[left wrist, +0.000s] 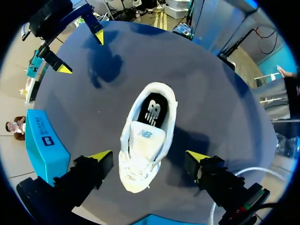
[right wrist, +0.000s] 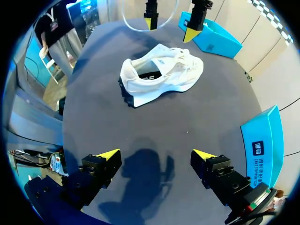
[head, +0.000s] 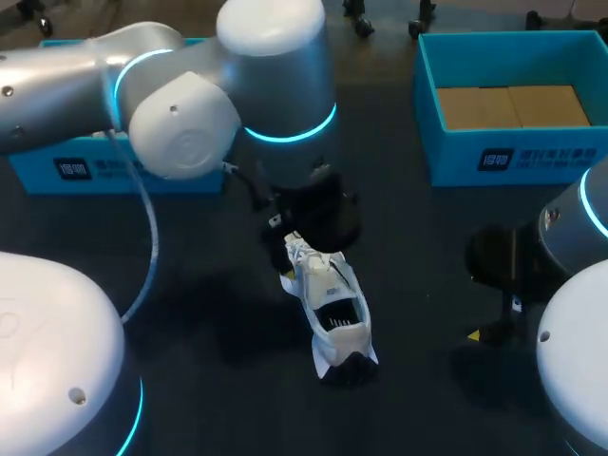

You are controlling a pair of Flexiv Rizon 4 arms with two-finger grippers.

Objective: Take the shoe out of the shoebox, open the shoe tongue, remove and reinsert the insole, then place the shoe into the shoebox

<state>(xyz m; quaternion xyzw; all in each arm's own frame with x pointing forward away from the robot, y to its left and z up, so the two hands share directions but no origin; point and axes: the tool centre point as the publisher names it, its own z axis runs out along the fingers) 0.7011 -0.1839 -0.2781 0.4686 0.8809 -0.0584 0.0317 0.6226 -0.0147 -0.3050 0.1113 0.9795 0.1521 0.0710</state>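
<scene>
White sneaker [head: 332,304] is found out of its box, upright on the dark bench [head: 190,285]. The left pincer [left wrist: 149,157] is held wide open over the laced forefoot, gripping nothing. The right pincer [right wrist: 155,153] is likewise open and empty, well apart. Should the tongue be pulled while nothing pins the shoe, it may be dragged across the smooth bench. A blue shoebox [head: 513,157] stands far right.

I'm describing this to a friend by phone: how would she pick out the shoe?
Look at the dark table with one blue shoebox and another along its far edge. Near its middle, below the left gripper, lies a sneaker: the only white thing there, with a black inside.
</scene>
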